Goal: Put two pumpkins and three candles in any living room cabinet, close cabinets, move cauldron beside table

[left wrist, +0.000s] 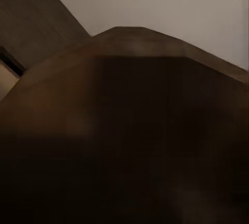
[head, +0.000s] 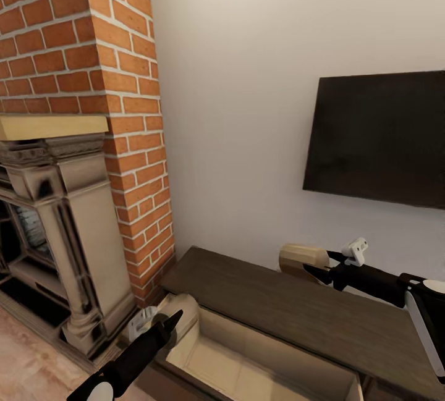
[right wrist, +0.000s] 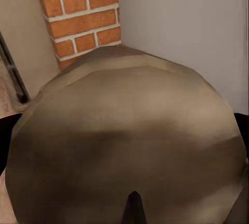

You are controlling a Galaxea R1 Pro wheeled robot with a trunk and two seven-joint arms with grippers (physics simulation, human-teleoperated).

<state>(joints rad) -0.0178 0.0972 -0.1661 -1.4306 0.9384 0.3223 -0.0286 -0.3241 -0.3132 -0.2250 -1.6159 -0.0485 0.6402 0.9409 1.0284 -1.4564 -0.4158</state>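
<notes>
Facing the wall between the brick fireplace (head: 74, 141) and the dark wall-mounted screen (head: 377, 138). Low dark-brown cabinet (head: 290, 299) runs along the wall below the screen; its left end sits just beside the brick column.

One cabinet drawer (head: 247, 358) is pulled out, pale wood interior exposed, nothing visible inside in the part shown.

Right pincer (head: 318, 265) is above the cabinet top, near the wall, pinching a cream-beige candle (head: 303, 259). Dark fingertips sit on either side of the candle's near end. In the right wrist view the candle's (right wrist: 124, 146) faceted round face takes up most of the frame, with brick and plain wall behind it and a dark wick-like tip at the near edge.

Left pincer (head: 170, 320) is low at the drawer's left end, by the fireplace's stone pillar base (head: 86, 333). A second beige candle (head: 182, 311) lies at its fingertips, over the drawer's left corner; the pincer appears closed on it, but contact is partly hidden. Left wrist view: a dark, shadowed faceted surface (left wrist: 124, 130) very close to the lens, cabinet top and wall beyond.

Obstructions: fireplace pillar close to the left arm.
</notes>
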